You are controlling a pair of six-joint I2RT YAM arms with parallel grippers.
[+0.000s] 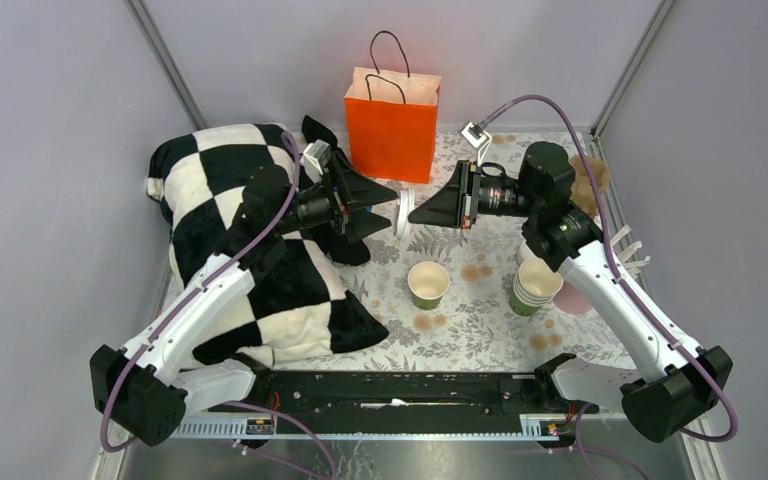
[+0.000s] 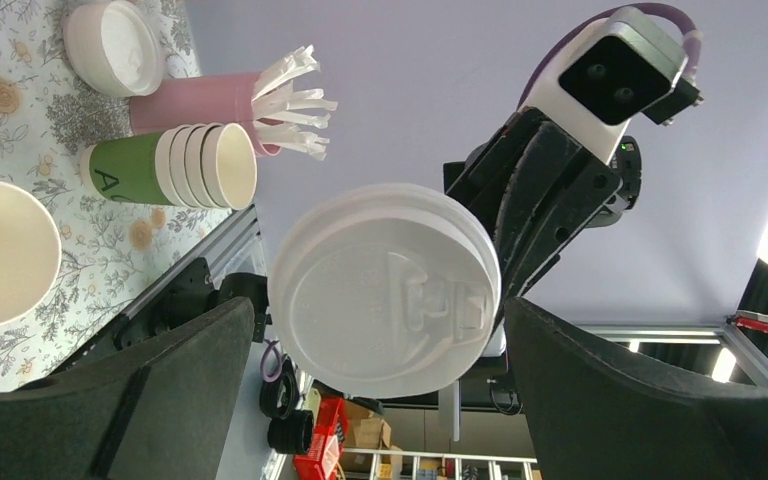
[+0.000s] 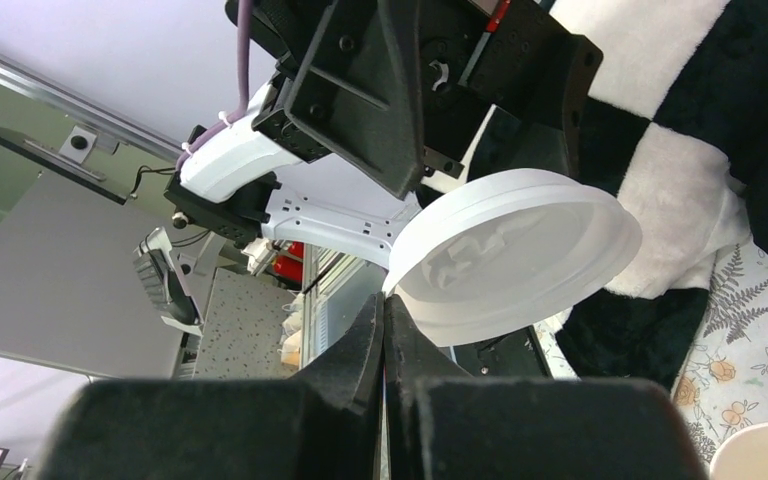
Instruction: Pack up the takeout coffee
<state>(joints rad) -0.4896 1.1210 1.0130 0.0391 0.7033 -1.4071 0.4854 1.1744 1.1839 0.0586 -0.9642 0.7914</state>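
Observation:
A white round plastic lid hangs in the air between my two grippers, in front of the orange bag. My right gripper is shut on the lid's rim; in the right wrist view its jaws pinch the edge of the lid. My left gripper is open, with one finger on each side of the lid and not touching it. A single green paper cup stands upright and lidless on the floral cloth below. No lidded cup shows.
An orange paper bag stands open at the back. A black-and-white checkered cushion fills the left side. A stack of nested green cups and a pink cup of white sticks stand at the right.

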